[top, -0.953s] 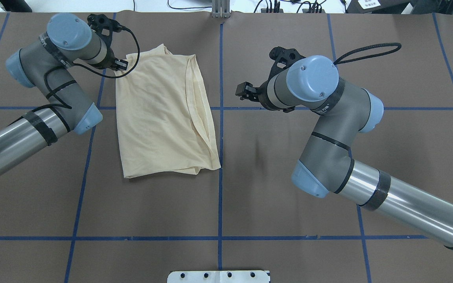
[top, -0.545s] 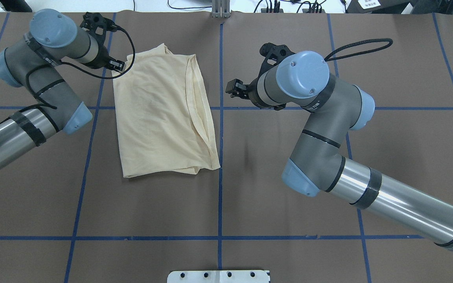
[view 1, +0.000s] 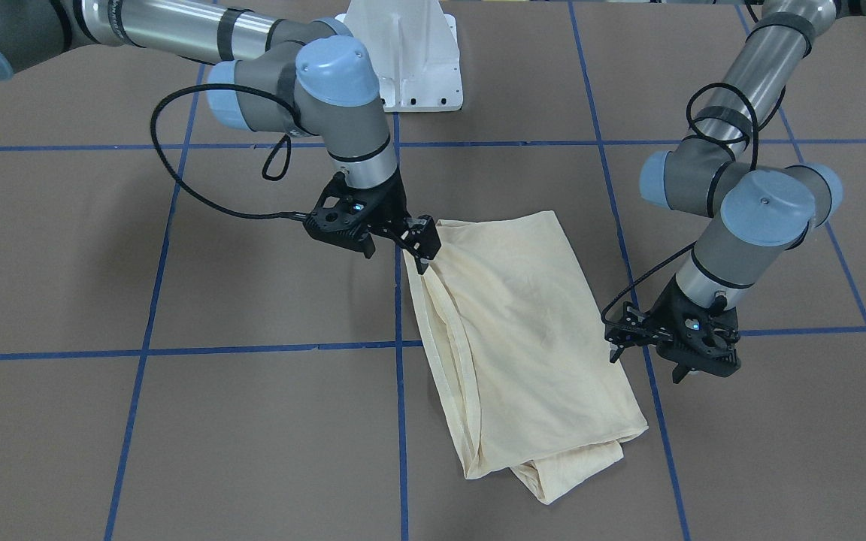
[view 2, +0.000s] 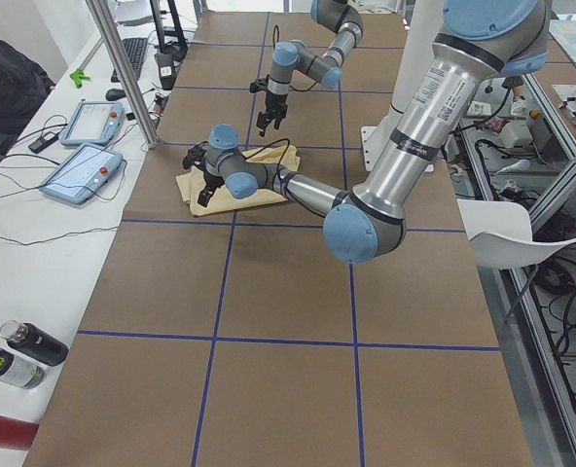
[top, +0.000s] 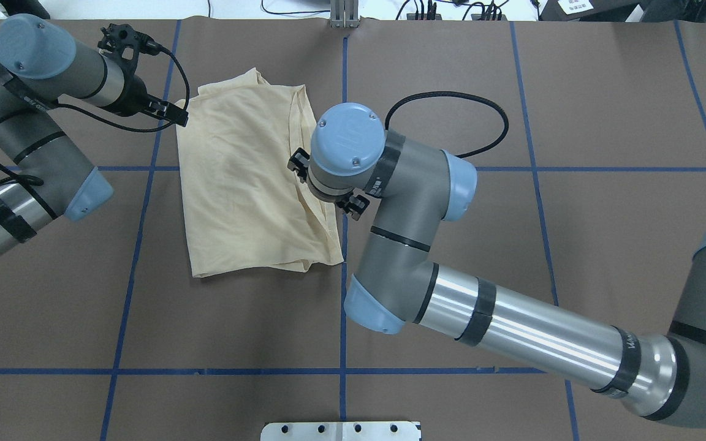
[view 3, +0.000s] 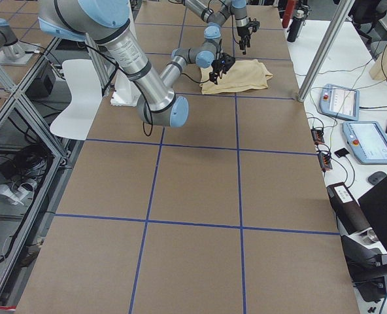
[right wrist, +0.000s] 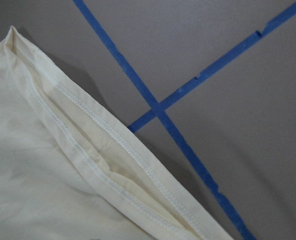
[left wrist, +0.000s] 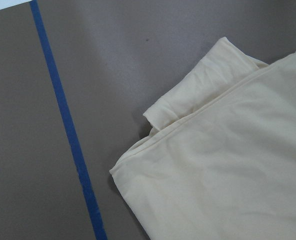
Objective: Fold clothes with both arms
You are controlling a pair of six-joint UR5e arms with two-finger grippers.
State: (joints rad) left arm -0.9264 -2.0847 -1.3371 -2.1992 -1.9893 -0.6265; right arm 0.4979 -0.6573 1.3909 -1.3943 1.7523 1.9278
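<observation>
Cream T-shirt (top: 249, 184) folded on worktop (top: 236, 324). Right hand (view 1: 419, 248) at hem in front view, hidden under wrist overhead. Left hand (top: 173, 115) just beside corner. Finger spread of both: wide open.

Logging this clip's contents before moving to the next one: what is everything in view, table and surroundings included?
Shirt: one, pale yellow, folded on the table.
Table: one, brown.
Tape lines: several, blue, gridding the table.
Base: one, white, table's robot edge.
Bottles: three, two dark, one red, side bench.
Tablets: two, grey, same bench.
Chair: one, white, beside the table.
Left arm, right arm: grey, blue caps, flanking shirt.
Left pincer: black, by shirt's far corner.
Right pincer: black, at shirt's seamed edge.
</observation>
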